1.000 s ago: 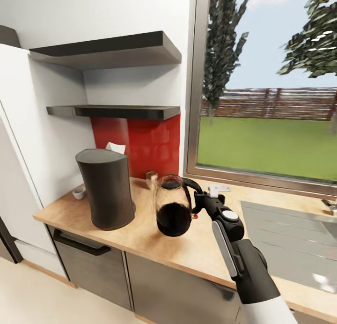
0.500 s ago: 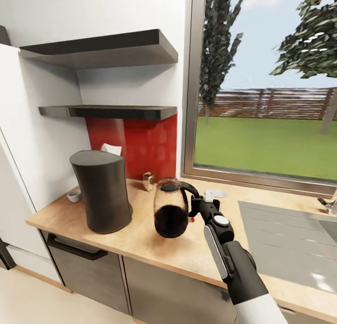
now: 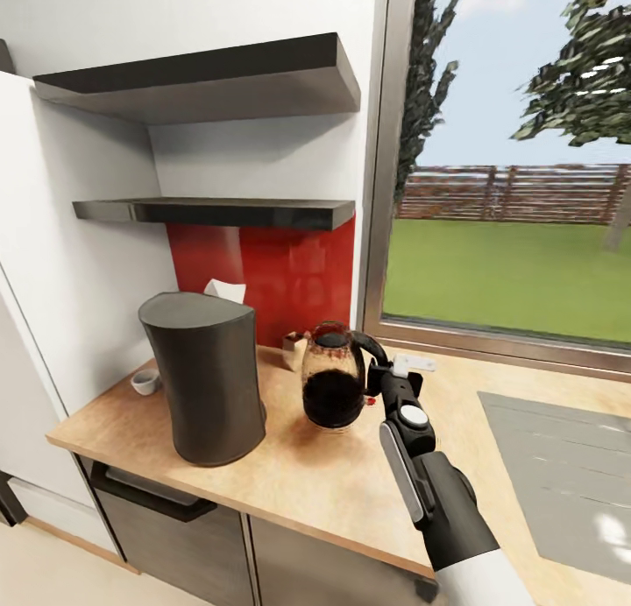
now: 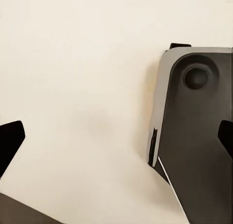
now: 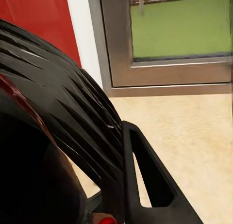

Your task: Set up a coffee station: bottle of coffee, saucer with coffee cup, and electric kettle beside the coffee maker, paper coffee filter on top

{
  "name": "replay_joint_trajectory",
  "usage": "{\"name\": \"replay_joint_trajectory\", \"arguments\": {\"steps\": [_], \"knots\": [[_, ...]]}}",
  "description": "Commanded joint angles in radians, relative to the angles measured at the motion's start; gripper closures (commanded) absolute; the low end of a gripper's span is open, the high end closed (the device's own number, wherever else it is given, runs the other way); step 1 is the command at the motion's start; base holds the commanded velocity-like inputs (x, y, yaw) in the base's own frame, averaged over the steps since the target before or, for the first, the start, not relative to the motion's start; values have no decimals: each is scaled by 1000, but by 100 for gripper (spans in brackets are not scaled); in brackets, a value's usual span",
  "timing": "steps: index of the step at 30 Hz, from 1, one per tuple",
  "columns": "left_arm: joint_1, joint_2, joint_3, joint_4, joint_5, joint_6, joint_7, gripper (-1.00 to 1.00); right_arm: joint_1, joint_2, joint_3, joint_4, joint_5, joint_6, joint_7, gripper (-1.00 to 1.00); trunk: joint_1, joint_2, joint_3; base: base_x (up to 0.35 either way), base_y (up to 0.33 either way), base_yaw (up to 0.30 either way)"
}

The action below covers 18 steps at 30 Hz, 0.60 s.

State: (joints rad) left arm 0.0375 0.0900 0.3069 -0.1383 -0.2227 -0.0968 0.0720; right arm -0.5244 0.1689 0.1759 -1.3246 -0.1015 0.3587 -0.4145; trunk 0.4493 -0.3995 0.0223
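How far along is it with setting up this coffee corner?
Partway. The coffee maker stands on the countertop, with the bottle of coffee to its right. In hand: the right gripper holds the electric kettle by its handle, close to the coffee maker. A pale filter sits on top of the maker, at its far side. Left: the coffee cup shows no saucer under it.

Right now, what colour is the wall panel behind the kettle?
Glossy red backsplash, clearest in the head view.

My head camera looks down and forward at the countertop, facing the coffee maker from close by. My right wrist camera sits tight against the electric kettle, sharing it with the head view. My left wrist camera faces pale floor.
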Motion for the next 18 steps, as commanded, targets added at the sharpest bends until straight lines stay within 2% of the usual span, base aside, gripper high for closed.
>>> {"name": "replay_joint_trajectory", "arguments": {"steps": [1,8,14,18], "knots": [[1,-1,7,0,-10,-3,2,-100,0,-1,2,-1,-13,-7,-16,100,1,-1,0,212,180,0],[1,-4,7,-1,-10,-3,3,-100,0,-3,4,7,-14,-16,-22,100,1,-1,0,135,98,0],[1,-3,8,-1,-10,-4,2,-100,0,-2,5,56,-16,-17,-21,100,1,-1,0,26,21,0],[1,-3,8,-1,-9,-4,2,-100,0,-2,5,88,-15,-61,-21,100,1,-1,0,1,0,0]]}}
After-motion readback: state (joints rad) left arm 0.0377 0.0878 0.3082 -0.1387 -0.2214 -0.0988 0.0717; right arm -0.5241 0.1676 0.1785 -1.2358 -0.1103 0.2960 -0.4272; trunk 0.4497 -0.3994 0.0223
